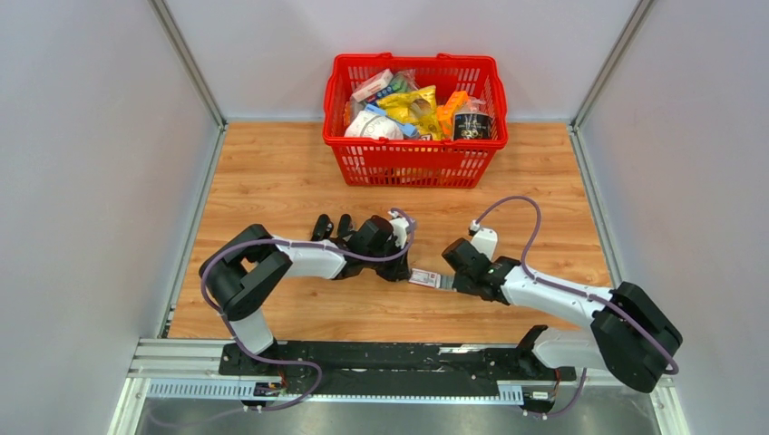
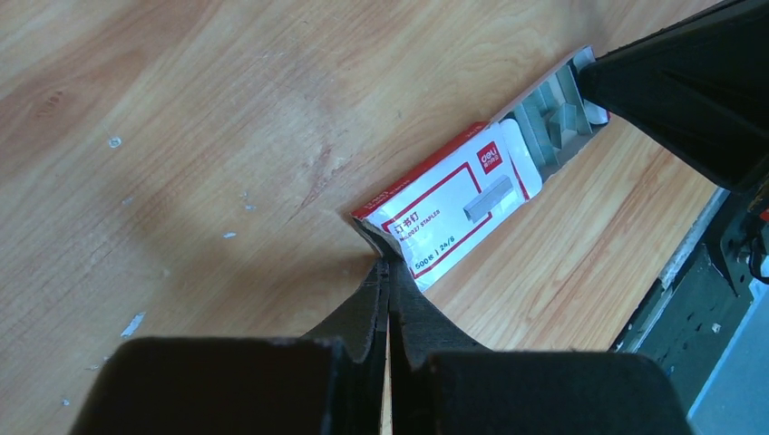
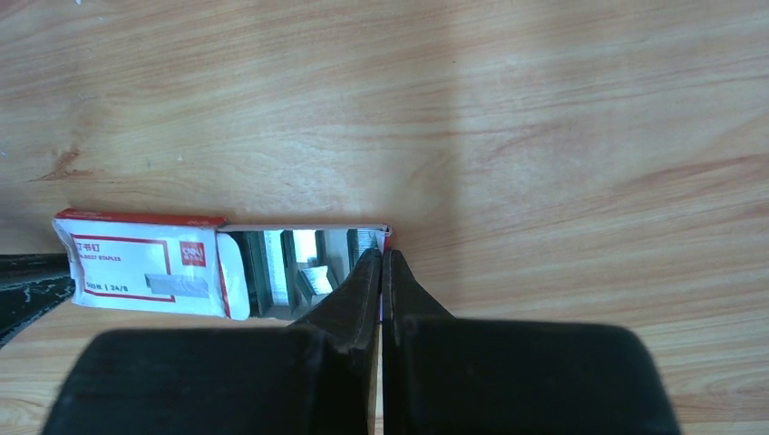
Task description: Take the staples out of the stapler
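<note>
the left gripper (image 2: 386, 272), fingers together, touches the box's (image 2: 453, 213) closed end, and the right gripper (image 3: 381, 263), also together, touches its open end, where staples (image 2: 553, 120) lie inside.

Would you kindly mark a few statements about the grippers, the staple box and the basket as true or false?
1. The left gripper and right gripper are both shut. True.
2. The staple box lies in the red basket. False: it lies on the table, between the grippers' tips.
3. The box's tray is slid partly out at the right gripper's end. True.
4. The basket is empty. False: it holds packaged goods.
</note>
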You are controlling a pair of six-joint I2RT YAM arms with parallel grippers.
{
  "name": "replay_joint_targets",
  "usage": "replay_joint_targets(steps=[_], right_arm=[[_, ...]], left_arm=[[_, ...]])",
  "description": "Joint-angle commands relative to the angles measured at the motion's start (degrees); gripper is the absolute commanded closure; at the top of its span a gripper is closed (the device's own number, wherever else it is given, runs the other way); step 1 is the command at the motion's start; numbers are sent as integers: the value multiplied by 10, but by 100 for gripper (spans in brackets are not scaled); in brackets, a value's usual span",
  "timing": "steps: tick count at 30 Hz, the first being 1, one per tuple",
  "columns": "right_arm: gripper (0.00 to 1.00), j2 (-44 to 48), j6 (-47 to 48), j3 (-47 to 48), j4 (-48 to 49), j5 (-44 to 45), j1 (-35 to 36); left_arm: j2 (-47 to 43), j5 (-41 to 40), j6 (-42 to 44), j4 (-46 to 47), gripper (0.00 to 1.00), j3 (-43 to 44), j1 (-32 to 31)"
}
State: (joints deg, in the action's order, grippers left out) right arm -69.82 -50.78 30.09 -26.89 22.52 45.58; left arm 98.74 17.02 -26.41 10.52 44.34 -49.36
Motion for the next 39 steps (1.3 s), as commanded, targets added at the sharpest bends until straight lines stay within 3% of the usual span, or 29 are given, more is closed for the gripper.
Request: replay_joint_targets(steps=[1, 39], right_arm=[[100, -22, -2, 12, 9, 8, 3], [100, -85, 76, 41, 75, -66, 20]], left_arm=[[24, -4, 1, -29, 100, -11, -16], [37, 0, 9, -41, 100, 10, -37]])
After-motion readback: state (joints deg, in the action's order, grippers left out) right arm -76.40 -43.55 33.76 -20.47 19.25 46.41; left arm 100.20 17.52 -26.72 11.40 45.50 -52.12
